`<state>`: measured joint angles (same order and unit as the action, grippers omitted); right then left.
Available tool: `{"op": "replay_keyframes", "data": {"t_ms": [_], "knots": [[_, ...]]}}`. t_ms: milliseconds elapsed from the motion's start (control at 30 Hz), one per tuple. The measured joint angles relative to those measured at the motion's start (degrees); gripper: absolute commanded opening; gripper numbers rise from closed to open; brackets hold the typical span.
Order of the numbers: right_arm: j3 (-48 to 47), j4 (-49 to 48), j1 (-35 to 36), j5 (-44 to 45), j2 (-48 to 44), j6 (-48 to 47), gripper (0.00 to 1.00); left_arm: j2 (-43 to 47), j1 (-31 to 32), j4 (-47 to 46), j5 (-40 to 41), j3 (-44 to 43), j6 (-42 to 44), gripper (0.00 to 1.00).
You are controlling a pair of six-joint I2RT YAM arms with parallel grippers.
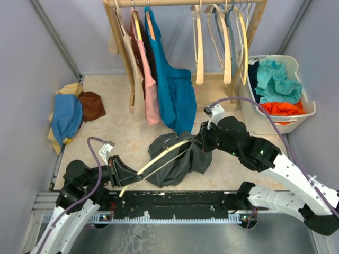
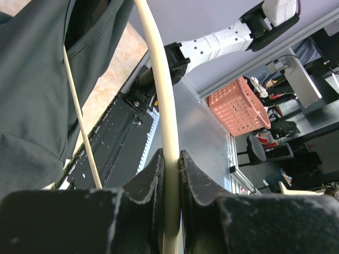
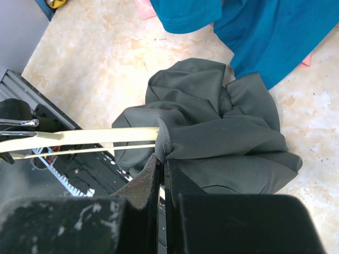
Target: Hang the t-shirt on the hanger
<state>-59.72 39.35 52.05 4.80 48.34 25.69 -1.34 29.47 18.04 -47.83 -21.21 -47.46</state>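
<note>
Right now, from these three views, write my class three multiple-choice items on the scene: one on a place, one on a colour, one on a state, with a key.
1. Where does the white basket stand?
A. Right of the rack
B. Between the arm bases
C. On the left by the wall

2. What colour is the hanging shirt nearest the t-shirt?
A. Red
B. Teal-blue
C. White

3. What is the left gripper doing?
A. Open and empty
B. Shut on the t-shirt
C. Shut on the hanger

Key:
1 A, the top view has it at the rack's right foot.
2 B, its teal-blue hem hangs just behind the grey heap.
3 C, the left wrist view shows both fingers pressed on the pale wood arm.
</note>
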Motion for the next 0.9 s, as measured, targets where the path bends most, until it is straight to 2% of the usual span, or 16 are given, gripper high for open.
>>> {"op": "replay_keyframes", "data": {"t_ms": [333, 633, 900], "knots": [[-1.2, -1.7, 1.7, 2.9, 3.4, -0.2, 0.00, -4.1, 0.0, -10.1, -1.5, 2.1, -3.3, 0.02], [-7.5, -0.5, 2.8, 8.1, 5.9, -3.0, 0.00, -6.3, 0.0, -10.3, -3.4, 2.1, -2.2, 0.02], [-7.6, -1.0, 8.5, 10.1, 7.2, -5.0, 0.00, -9.3, 0.0, -15.2, -3.4, 2.2, -4.0, 0.02]]}}
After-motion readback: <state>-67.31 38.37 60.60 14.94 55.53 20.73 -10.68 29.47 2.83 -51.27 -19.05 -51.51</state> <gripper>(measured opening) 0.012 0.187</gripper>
